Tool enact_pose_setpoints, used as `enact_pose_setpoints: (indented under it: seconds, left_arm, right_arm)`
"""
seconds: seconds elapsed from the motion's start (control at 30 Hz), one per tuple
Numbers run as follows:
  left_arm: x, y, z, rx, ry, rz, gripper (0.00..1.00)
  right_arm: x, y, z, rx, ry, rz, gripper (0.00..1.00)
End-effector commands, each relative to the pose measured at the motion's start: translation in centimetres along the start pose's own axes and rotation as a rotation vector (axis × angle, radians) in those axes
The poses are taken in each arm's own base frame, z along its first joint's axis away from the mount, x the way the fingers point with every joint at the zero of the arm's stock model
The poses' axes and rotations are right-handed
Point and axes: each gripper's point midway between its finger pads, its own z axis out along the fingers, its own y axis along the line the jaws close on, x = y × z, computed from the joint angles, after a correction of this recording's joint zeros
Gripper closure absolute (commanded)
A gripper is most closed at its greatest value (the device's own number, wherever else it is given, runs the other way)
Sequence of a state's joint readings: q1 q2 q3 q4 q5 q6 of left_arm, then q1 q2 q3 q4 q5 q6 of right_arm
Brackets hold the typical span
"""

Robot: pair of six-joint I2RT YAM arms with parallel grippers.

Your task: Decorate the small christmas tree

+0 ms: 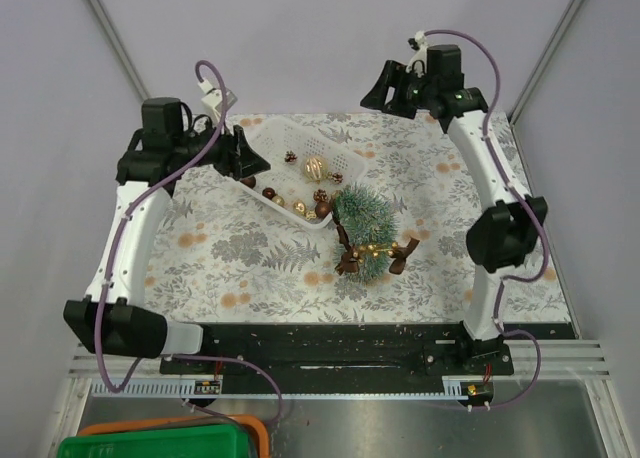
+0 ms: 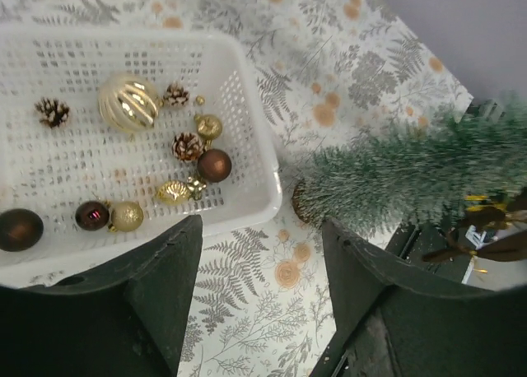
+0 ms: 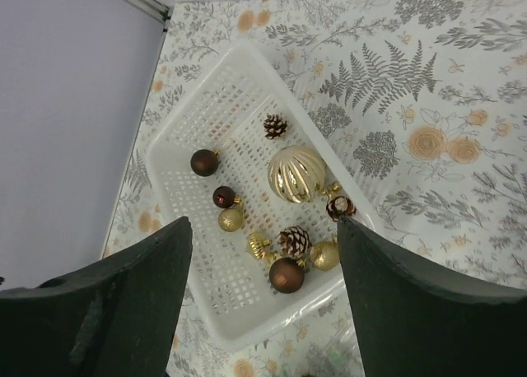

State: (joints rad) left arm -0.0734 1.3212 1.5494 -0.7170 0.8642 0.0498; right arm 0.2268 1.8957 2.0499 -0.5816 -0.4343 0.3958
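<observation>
Overhead plus wrists; shared white basket (image 3: pixel 221 123)

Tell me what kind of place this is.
Probably a robot test cell, not a home: plain grey enclosure walls, an aluminium frame post, and a black mounting rail edging the leaf-print tablecloth.

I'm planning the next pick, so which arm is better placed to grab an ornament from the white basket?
Left, probably. The left fingers sit open and empty right at one end of the white basket, close to the ornaments. The right fingers, also open and empty, hang clearly farther from it.
</observation>
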Motion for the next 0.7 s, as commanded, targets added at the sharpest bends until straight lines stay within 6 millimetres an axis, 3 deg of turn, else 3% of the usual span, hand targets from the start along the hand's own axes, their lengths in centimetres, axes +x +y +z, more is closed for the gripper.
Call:
enact_pose_setpoints:
  seconds: [0.0, 0.1, 0.3, 0.37, 0.53, 0.67]
  left_arm:
    - [2.9, 3.1, 1.9, -0.019, 0.062, 0.013, 0.36]
    - [4.3, 4.2, 2.9, -0.006, 0.099, 0.007, 0.37]
    - [5.5, 4.8, 3.7, 0.028, 0.123, 0.019, 0.37]
    - [6.0, 4.7, 3.8, 0.045, 0.136, 0.019, 0.37]
    - [6.3, 4.1, 3.4, 0.057, 0.148, 0.035, 0.37]
    - [6.5, 3.9, 3.0, 0.053, 0.148, 0.059, 0.36]
  right_arm:
    - [0.5, 1.0, 3.9, -0.117, 0.080, -0.051, 0.23]
    - [3.4, -1.2, 7.9, -0.063, 0.165, -0.070, 0.23]
    - [8.0, -8.4, 11.4, 0.269, 0.238, -0.191, 0.18]
    - [9.6, -9.3, 12.0, 0.288, 0.276, -0.217, 0.16]
    - [11.6, -9.4, 12.6, 0.236, 0.305, -0.214, 0.16]
    - [13.7, -10.7, 12.7, 0.258, 0.351, -0.201, 0.17]
